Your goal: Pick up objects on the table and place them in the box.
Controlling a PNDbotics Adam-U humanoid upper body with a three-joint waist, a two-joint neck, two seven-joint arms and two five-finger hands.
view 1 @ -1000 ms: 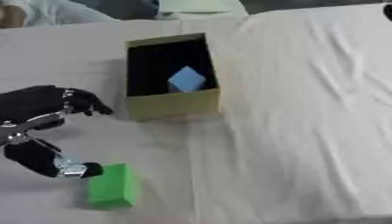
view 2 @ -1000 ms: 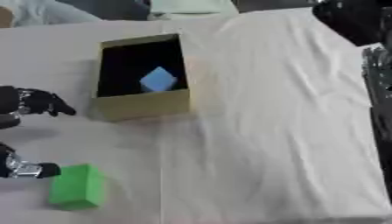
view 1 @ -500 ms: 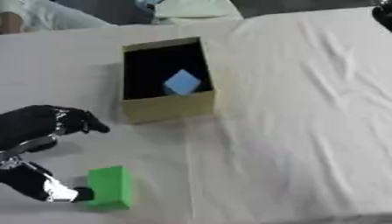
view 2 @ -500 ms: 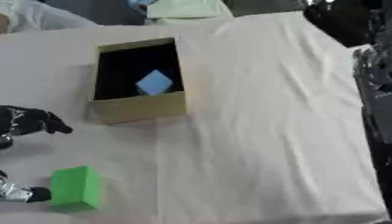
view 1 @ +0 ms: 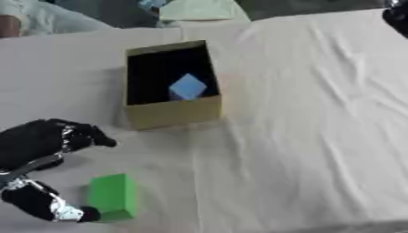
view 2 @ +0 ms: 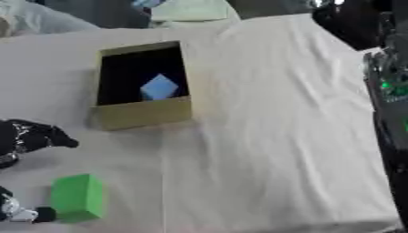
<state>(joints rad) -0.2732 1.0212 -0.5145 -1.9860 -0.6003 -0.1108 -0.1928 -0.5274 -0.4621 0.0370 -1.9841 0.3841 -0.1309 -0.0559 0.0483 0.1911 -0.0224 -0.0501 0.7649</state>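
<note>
My left hand (view 1: 40,150) is spread around the green block (view 1: 111,196), thumb still short of its near corner, nothing gripped yet; box (view 1: 171,116) ahead already holds a blue block (view 1: 187,86).

Green block (view 1: 111,196) flat on the cloth near left; light-blue block (view 1: 187,86) tilted inside open box (view 1: 170,113).

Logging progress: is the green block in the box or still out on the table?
Out. The green block lies on the cloth, apart from the box, beside the left hand.
</note>
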